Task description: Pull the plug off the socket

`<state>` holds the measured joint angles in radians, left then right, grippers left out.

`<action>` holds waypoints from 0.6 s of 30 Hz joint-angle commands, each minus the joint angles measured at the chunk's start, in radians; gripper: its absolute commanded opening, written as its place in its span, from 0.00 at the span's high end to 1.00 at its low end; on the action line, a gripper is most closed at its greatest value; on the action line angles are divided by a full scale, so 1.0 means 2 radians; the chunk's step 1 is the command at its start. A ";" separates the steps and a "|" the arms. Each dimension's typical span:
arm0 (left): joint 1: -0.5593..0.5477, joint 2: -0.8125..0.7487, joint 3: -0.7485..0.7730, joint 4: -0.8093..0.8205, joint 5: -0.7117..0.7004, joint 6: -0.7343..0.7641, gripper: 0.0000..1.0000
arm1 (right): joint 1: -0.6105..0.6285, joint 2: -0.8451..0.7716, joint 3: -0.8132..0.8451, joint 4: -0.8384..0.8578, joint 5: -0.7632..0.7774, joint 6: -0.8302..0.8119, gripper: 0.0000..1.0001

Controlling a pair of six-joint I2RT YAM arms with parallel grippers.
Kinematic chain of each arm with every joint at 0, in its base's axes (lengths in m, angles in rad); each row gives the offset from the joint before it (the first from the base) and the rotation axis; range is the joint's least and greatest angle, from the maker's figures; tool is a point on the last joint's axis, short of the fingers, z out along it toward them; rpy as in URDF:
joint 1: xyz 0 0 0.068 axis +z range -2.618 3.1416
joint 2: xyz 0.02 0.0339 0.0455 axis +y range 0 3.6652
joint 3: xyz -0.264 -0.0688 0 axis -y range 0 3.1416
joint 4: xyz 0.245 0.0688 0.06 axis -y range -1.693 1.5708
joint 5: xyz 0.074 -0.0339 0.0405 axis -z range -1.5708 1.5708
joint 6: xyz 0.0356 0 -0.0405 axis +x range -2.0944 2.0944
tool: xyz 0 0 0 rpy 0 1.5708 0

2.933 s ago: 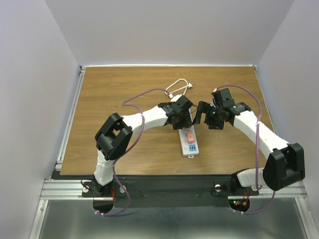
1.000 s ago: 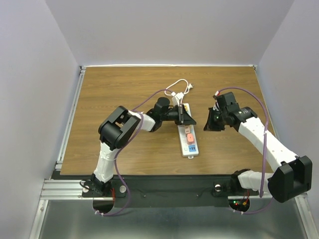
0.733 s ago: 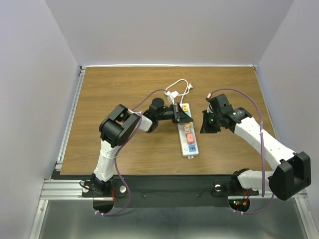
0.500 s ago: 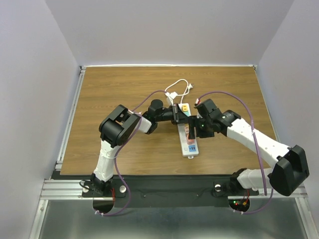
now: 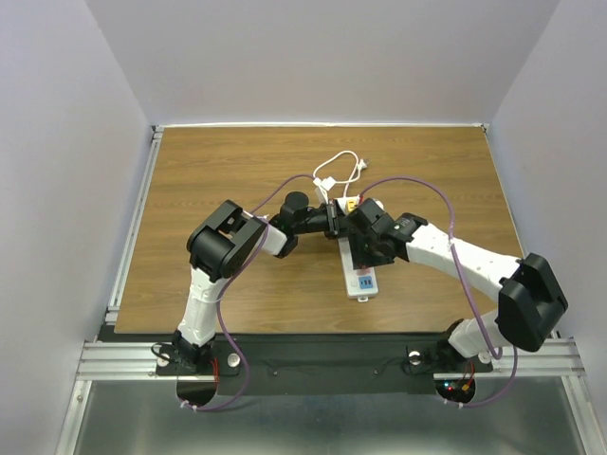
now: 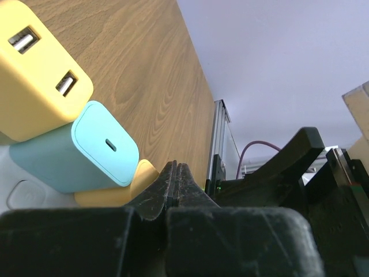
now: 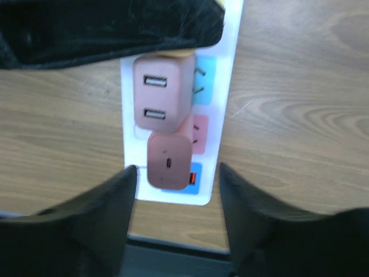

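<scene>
- The socket (image 7: 228,34) lies lengthwise near the middle of the worktop (image 5: 218,171), with its blue patch at the end nearer the arm bases and its white cord (image 5: 340,166) looped just beyond the far end
- A dark pink plug (image 7: 169,160) sits in the socket just beside the blue-patch end, and a paler pink plug (image 7: 163,92) with two ports stands right next to it on the far side
- The right end effector (image 7: 176,167) hangs over that same end of the socket, jaws well apart, one finger on each side of the dark pink plug, gripping nothing; how far above the plug it is I cannot tell
- The left end effector (image 6: 176,173) is fully closed with nothing between its fingers and lies across the far half of the socket; it looks placed to brace the socket, though contact cannot be confirmed
- The step in hand reads as the reach before the grasp; the next move calls for centring on the dark pink plug, closing on its flat sides and pulling straight away from the socket while the socket is kept down, or it may lift too
- Only the right wrist view shows both pink plugs, which the overhead view largely hides under the arms; only the left wrist view shows a teal plug (image 6: 92,153) on the socket's far part, beside a yellow plug that the overhead view also shows
</scene>
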<state>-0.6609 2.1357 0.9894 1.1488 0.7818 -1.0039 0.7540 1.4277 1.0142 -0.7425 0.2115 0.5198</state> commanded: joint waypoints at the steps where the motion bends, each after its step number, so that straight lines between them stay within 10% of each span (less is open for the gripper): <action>1: -0.015 0.016 -0.017 -0.116 -0.017 0.047 1.00 | 0.001 0.009 -0.004 0.043 0.029 0.007 0.45; 8: -0.018 0.016 -0.018 -0.141 -0.025 0.056 1.00 | 0.002 0.039 -0.024 0.084 -0.025 0.013 0.53; 13: -0.020 0.014 -0.021 -0.158 -0.033 0.065 1.00 | 0.001 0.026 -0.022 0.083 -0.010 0.021 0.99; 18: -0.028 0.014 -0.030 -0.174 -0.044 0.079 1.00 | 0.001 -0.026 0.021 0.059 0.013 0.029 1.00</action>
<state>-0.6796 2.1040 0.9901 1.0615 0.7437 -0.9588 0.7525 1.4857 0.9672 -0.6445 0.2073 0.5537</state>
